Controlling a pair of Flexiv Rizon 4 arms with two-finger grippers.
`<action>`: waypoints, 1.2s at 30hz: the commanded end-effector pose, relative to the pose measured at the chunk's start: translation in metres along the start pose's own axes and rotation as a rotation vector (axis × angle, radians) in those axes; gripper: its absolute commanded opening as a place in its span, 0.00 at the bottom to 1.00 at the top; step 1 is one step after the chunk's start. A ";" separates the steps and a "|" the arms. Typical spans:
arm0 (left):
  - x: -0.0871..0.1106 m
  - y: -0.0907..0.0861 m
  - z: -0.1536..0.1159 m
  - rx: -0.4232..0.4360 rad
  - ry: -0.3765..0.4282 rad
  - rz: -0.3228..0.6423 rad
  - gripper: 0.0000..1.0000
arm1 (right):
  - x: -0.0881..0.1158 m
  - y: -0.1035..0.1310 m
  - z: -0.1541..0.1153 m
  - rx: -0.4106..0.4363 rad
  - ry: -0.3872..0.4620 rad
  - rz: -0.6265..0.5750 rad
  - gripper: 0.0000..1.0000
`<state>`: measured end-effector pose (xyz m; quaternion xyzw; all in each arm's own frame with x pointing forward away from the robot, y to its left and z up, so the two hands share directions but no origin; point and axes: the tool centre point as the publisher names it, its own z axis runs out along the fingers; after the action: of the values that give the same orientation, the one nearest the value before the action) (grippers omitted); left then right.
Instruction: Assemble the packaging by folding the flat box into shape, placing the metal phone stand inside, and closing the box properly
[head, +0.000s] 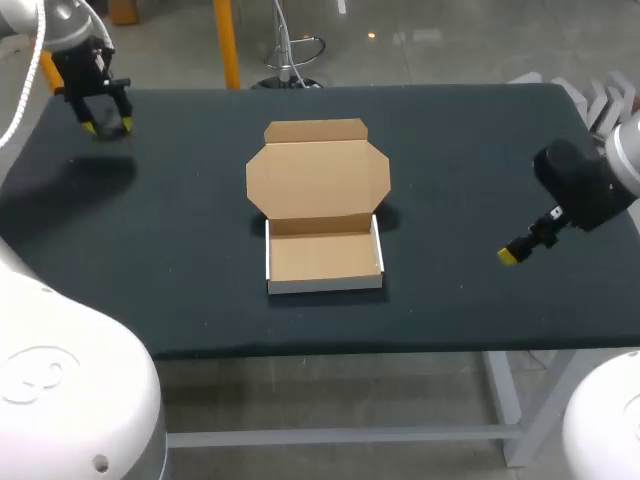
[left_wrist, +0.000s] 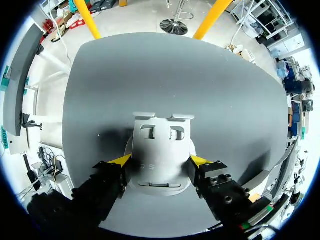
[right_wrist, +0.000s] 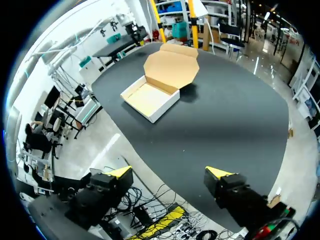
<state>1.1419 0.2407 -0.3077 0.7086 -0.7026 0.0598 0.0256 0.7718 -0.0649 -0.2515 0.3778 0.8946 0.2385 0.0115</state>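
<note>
From the head view, the open brown cardboard box (head: 325, 258) sits mid-worktop (head: 470, 150), with my left gripper (head: 107, 124) at the far left. In the left wrist view, the grey metal phone stand (left_wrist: 162, 150) lies between its fingers (left_wrist: 121, 160), which are closed on it. In the right wrist view, my right gripper (right_wrist: 169, 172) is spread wide and holds nothing.

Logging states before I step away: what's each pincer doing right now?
Left pincer: closed on the metal phone stand, holding it.
Right pincer: open, holding nothing.
</note>
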 end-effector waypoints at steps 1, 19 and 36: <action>0.014 0.071 -0.014 0.482 -0.025 0.015 0.00 | -0.004 -0.001 0.000 -0.008 0.105 -0.066 1.00; 0.043 0.119 -0.027 0.518 0.017 0.041 0.00 | 0.003 -0.001 0.017 -0.054 0.168 -0.269 1.00; 0.058 0.133 -0.029 0.545 0.056 0.092 0.00 | 0.003 0.004 0.023 -0.084 0.174 -0.343 1.00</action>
<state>1.0189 0.1871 -0.2814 0.6714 -0.7199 0.1687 -0.0502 0.7752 -0.0506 -0.2662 0.2052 0.9335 0.2940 -0.0072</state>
